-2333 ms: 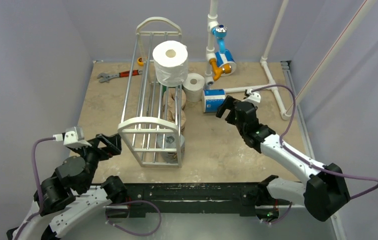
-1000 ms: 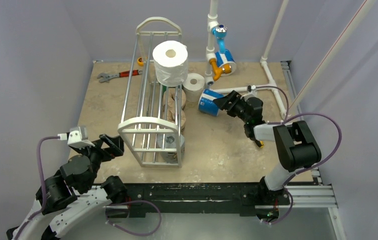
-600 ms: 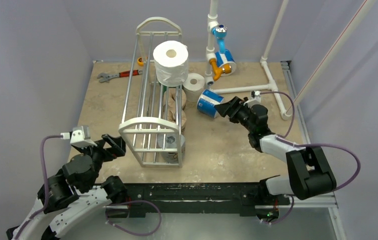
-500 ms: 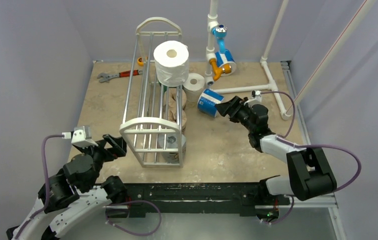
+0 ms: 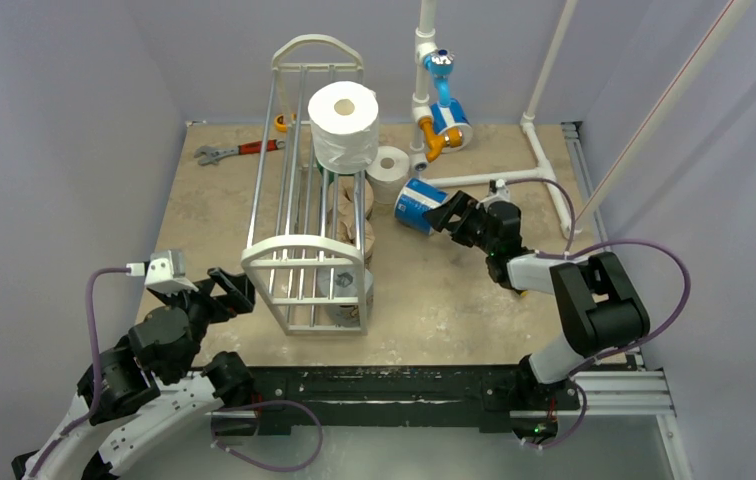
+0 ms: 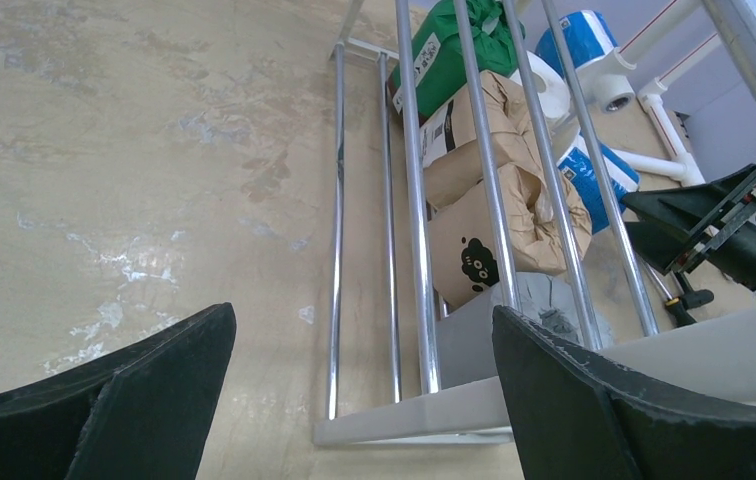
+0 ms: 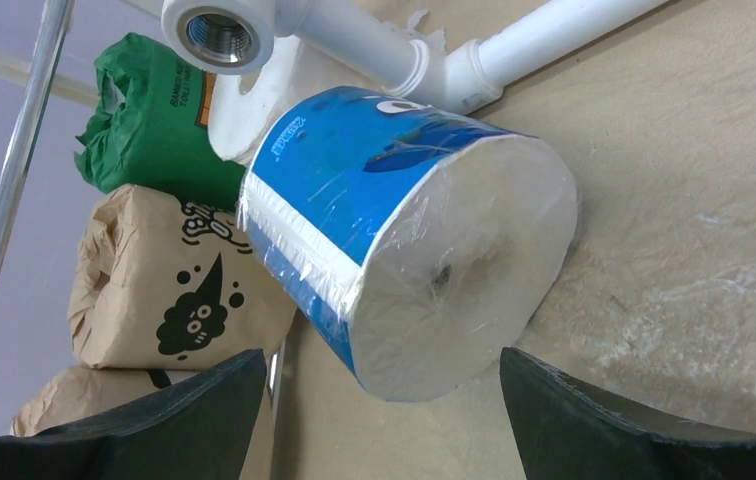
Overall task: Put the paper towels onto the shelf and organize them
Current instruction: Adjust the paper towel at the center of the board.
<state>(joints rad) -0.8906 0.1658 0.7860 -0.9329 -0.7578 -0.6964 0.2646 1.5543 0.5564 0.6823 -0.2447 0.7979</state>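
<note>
With its fingers spread wide and nothing in them, the right gripper (image 5: 450, 213) hovers low over the table (image 5: 454, 300). The blue-and-white roll (image 7: 454, 270) sits just ahead of its fingertips, lined up with the gap. The roll lies tipped on its side, flat end facing the hand. No finger can be seen touching it. Straight beyond it runs the white pipe (image 7: 514, 45), and past its far left edge are the green roll (image 7: 154, 120) and the tan printed rolls (image 7: 174, 290), packed low in the shelf (image 5: 304, 255).

Over on the other side, the left gripper (image 5: 229, 292) is fully open and holding nothing. It faces the near end of the shelf, the rods rising right in front of it. Through them, a grey roll (image 6: 544, 310) is nearest the hand, with the tan and green ones behind. A big white roll (image 5: 343, 125) rides the top tier, well beyond both hands.
</note>
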